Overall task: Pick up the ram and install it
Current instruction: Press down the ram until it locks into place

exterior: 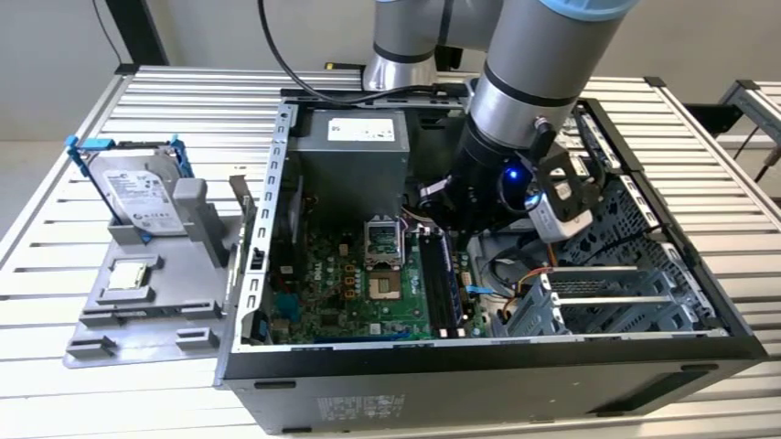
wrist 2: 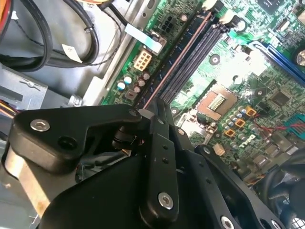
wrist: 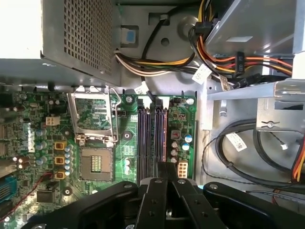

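Standing on edge in the outermost of the long dark memory slots [wrist: 151, 138], the ram [wrist: 165, 138], a thin narrow circuit-board stick showing mostly its reddish upper edge in both wrist views, appears already lowered into place on the green motherboard [wrist: 126, 148]. The black two-fingered gripper [wrist: 167, 166] sits right over one end of that edge with its jaws pressed together. They do not pinch the stick's flanks; I judge they meet it from above, the way a closed tip would push a stick down until its slot latches catch, though whether it is fully seated I cannot tell. Beside the slots lies the open square silver processor socket [wrist: 95, 162], left bare. In the exterior view the grey robot arm [exterior: 537, 82] reaches down into the open black computer case [exterior: 488, 366] from twelve o'clock, its wrist hanging over the slots just past the grey metal power supply box [exterior: 354, 137]. Well apart, at nine o'clock of the case, a grey plastic parts stand [exterior: 183, 311] on the slatted metal table [exterior: 73, 402] props the silver hard drive in its blue frame [exterior: 137, 192] upright and holds a small square flat chip [exterior: 131, 274].
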Available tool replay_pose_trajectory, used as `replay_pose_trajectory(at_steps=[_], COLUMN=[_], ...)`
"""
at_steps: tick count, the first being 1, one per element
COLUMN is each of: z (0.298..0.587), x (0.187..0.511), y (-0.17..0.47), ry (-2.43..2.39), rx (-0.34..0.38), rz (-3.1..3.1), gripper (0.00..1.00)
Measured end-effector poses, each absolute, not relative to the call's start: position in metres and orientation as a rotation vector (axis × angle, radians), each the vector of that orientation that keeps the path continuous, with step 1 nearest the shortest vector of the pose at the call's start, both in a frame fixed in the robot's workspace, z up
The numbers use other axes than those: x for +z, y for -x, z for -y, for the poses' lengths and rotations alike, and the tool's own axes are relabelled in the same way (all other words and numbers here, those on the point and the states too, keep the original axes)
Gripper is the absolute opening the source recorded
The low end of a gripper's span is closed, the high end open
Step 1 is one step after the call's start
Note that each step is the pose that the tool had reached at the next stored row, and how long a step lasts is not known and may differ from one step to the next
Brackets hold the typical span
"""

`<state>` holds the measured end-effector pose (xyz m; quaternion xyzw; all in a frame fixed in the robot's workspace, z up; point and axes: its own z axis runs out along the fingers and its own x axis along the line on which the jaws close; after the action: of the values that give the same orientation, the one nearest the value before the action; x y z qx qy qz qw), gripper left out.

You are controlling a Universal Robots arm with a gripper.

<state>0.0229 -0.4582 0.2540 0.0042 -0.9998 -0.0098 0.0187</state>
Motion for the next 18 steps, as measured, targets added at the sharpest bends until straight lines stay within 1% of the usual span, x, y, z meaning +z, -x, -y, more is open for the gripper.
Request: replay_pose_trajectory(at_steps=[6, 15, 18], z=[0.4582, 0.4582, 0.4582], x=[0.2541, 0.254, 0.2539], y=[-0.0228, -0.0228, -0.0228], ry=[-0.087, -0.332, -0.367], rx=[-0.029, -0.021, -0.031], rz=[3.12, 3.1, 3.08], gripper=[0.0, 0.0, 0.0])
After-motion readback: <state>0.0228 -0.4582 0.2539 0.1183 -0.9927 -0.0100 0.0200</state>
